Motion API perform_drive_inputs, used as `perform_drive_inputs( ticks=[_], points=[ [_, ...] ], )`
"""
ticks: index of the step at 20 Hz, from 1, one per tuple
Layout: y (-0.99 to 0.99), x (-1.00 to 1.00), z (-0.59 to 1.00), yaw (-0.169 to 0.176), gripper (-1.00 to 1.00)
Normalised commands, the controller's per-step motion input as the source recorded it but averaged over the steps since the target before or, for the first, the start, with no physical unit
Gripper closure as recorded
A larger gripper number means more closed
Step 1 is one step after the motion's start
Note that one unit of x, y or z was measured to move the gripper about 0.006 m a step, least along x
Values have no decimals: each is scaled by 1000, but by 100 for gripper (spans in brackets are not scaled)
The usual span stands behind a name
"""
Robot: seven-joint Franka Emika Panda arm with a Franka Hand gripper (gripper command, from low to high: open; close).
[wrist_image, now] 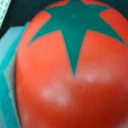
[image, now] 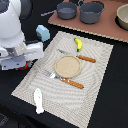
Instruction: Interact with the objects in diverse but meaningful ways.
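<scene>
Tomato fills your wrist view, so gripper sits right over it at mat's left edge. Jaw state: cannot tell.

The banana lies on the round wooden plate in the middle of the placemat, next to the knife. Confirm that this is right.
Not quite. The banana lies on the striped placemat beyond the round wooden plate, not on it. The exterior view shows the plate bare. The rest holds: the orange-handled knife lies right beside the banana.
</scene>
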Motion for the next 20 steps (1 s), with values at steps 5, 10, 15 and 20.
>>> perform_drive_inputs(
  ticks=[5, 10, 15, 20],
  points=[
    [409, -22, 817, -125, 100],
    [519, 145, 821, -121, 100],
    [509, 486, 426, -101, 100],
    [541, 661, 305, -57, 100]
  ],
)
